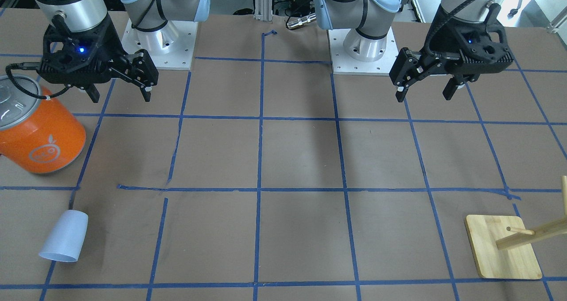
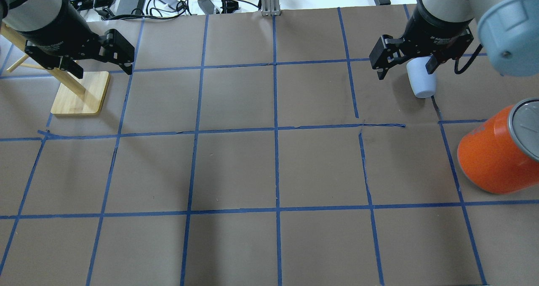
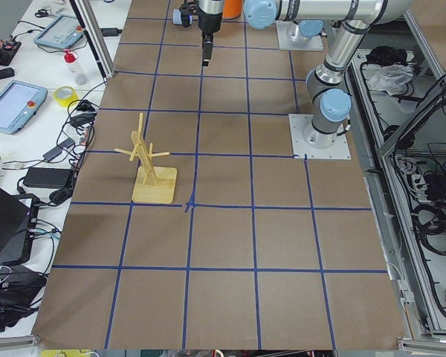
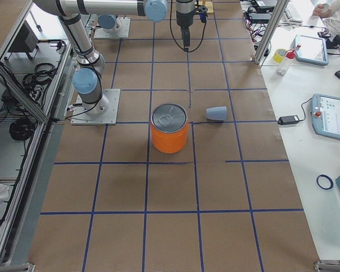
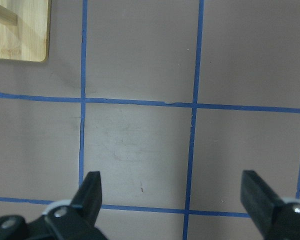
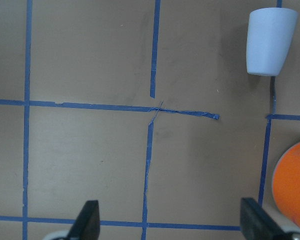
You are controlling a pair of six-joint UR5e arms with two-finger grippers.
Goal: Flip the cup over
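The pale blue cup (image 1: pixel 64 242) lies on its side on the brown table, wide end towards the operators' side. It also shows in the overhead view (image 2: pixel 421 84), the exterior right view (image 4: pixel 216 113) and the right wrist view (image 6: pixel 270 40). My right gripper (image 1: pixel 120 98) is open and empty, held high above the table, back from the cup on the robot's side. It also shows in the overhead view (image 2: pixel 405 71) and its own wrist view (image 6: pixel 170 222). My left gripper (image 1: pixel 424 97) is open and empty above the other side of the table, seen from overhead (image 2: pixel 103 72) and by its wrist camera (image 5: pixel 172 200).
A big orange can (image 1: pixel 42 132) with a silver top stands between the cup and the right arm's base, also in the overhead view (image 2: pixel 492 159). A wooden peg stand (image 1: pixel 502 248) on a square base sits on the left arm's side (image 2: pixel 80 94). Blue tape grids the table.
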